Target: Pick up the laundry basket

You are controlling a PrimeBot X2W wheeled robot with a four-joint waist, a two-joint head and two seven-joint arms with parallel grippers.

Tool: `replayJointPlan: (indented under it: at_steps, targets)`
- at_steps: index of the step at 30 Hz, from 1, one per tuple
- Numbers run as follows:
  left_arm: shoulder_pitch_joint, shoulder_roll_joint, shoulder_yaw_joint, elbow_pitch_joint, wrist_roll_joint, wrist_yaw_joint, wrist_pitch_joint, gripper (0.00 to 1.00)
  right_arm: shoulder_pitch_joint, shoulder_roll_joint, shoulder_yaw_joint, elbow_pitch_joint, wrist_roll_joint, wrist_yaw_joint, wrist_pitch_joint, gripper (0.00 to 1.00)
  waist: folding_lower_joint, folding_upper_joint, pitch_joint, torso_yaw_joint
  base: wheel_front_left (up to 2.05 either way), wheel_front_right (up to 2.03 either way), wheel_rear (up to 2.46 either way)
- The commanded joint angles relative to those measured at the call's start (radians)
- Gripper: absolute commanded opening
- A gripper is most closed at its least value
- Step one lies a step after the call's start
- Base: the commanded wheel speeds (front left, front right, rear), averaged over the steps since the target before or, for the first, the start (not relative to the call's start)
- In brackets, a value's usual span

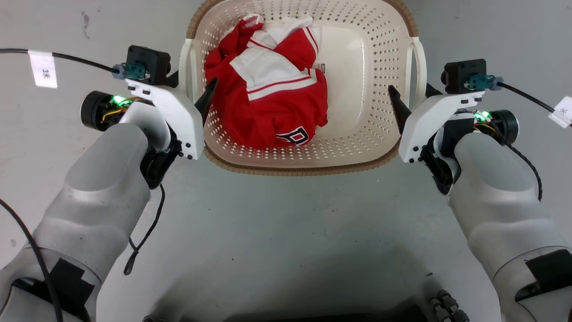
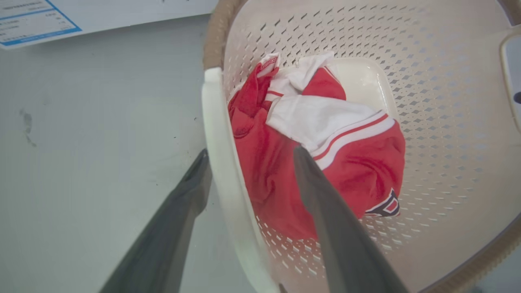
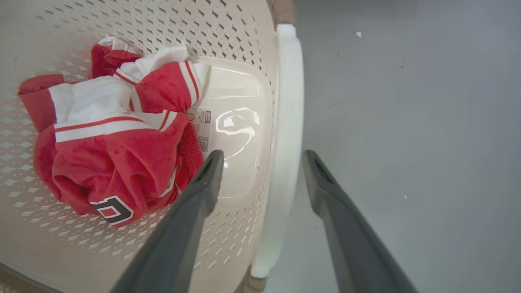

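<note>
The laundry basket (image 1: 304, 169), cream-white and perforated with a brown woven-look rim, stands on the grey floor in front of me. A crumpled red and white garment (image 1: 268, 103) lies inside it. My left gripper (image 1: 192, 87) is open at the basket's left handle (image 1: 187, 67). In the left wrist view the handle (image 2: 222, 162) runs between the two fingers, the outer finger close against it. My right gripper (image 1: 413, 91) is open astride the right handle (image 1: 418, 67). The right wrist view shows that handle (image 3: 287, 122) between the fingers, one finger inside the basket (image 3: 122, 24).
Grey floor (image 1: 286, 232) surrounds the basket. Black cables with white tags (image 1: 42, 67) trail from both wrists. A white sheet with blue print (image 2: 32, 20) lies on the floor beyond the basket's left side. My dark base (image 1: 313, 313) is at the bottom edge.
</note>
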Motion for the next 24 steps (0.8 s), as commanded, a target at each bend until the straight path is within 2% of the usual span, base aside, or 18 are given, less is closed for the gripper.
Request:
replayJointPlan:
  at_steps: [1,15,16,17,18,24]
  targets:
    - [-0.017,0.009,-0.017,0.007,-0.018,0.001,0.009,1.00,-0.020,0.001,0.019,0.004,0.020,0.000,0.003,1.00,-0.0001,0.0000,0.011,-0.006,0.00,0.00,0.00]
    - [-0.089,0.036,-0.139,0.095,-0.145,0.001,0.073,1.00,-0.056,0.001,0.188,0.019,0.175,0.000,0.083,1.00,-0.0001,0.0000,0.048,-0.031,0.00,0.00,0.00]
    - [-0.095,0.038,-0.142,0.104,-0.148,0.001,0.070,0.90,-0.058,0.001,0.197,0.016,0.186,0.000,0.087,0.56,-0.0001,0.0000,0.050,-0.032,0.00,0.00,0.00]
    - [-0.101,0.037,-0.147,0.111,-0.153,0.001,0.065,0.48,-0.062,0.000,0.206,0.015,0.194,0.000,0.091,0.44,-0.0001,0.0000,0.052,-0.033,0.00,0.00,0.00]
    - [-0.104,0.031,-0.151,0.117,-0.162,0.001,0.065,0.00,-0.062,0.001,0.218,0.012,0.206,0.000,0.101,0.00,-0.0001,0.0000,0.054,-0.033,0.00,0.00,0.00]
    - [-0.116,0.024,-0.187,0.126,-0.194,0.001,0.061,0.00,-0.074,0.001,0.269,0.013,0.254,0.001,0.107,0.00,-0.0001,0.0000,0.059,-0.033,0.00,0.00,0.00]
